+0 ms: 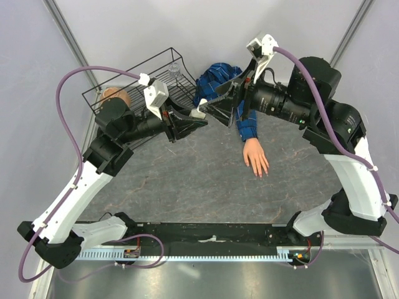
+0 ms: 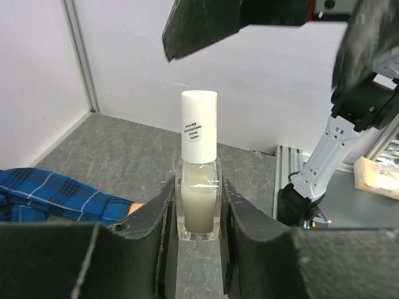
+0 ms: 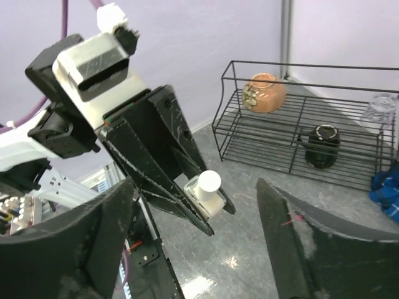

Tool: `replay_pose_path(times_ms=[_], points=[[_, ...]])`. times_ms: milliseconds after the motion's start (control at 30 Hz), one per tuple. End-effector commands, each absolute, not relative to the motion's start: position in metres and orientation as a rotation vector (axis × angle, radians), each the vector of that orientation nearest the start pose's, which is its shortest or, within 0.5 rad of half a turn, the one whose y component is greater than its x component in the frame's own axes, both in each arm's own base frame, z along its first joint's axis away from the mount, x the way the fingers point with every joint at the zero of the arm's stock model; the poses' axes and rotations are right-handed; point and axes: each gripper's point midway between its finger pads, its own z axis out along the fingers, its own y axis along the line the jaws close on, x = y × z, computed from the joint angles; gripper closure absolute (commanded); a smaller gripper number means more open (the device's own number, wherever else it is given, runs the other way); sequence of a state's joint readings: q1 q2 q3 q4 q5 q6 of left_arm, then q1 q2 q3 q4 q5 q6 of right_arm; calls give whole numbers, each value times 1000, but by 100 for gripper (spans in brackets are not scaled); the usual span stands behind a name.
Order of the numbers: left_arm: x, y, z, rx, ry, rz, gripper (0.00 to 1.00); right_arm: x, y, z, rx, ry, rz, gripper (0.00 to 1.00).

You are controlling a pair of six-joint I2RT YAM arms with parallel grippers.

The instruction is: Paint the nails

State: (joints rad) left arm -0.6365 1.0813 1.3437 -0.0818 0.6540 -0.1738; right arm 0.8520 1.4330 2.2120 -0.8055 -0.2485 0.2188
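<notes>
Nails [image 1: 260,173] on mannequin hand [image 1: 255,159], flat on worktop [image 1: 206,193], right of centre, neither end effector touching them.
Wire rack [image 1: 124,81] back left. Left end effector [image 1: 198,114] clamped on clear bottle [image 2: 199,199], white cap [image 2: 199,124] on. Right end effector [image 3: 194,187] jaws wide apart, either side of cap, not touching it.

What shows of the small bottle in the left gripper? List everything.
The bottle is small, clear and glass-looking, with a squarish body full of pale milky liquid. A tall white cylindrical cap with tiny printed lines sits closed on top. The bottle stands upright, clamped at its body between the black fingers of the left gripper, and is held off the table. The right gripper is open and spread near the cap, apart from it.
</notes>
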Motion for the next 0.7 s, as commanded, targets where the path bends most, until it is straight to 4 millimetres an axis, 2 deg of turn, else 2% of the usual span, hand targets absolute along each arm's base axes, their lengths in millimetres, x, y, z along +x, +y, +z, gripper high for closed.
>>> replay_pose_path(times_ms=[0, 33, 167, 467, 667], points=[[200, -278, 479, 896, 1175, -1000, 98, 200, 296, 545, -632, 1607, 1009, 20], [201, -278, 479, 898, 1176, -996, 98, 199, 299, 541, -637, 1625, 1020, 28], [203, -278, 476, 913, 1184, -982, 98, 197, 307, 529, -663, 1668, 1053, 40], [199, -278, 475, 930, 1180, -985, 98, 200, 314, 518, -677, 1700, 1052, 43], [195, -279, 475, 947, 1175, -1006, 98, 203, 318, 517, -686, 1699, 1056, 57]])
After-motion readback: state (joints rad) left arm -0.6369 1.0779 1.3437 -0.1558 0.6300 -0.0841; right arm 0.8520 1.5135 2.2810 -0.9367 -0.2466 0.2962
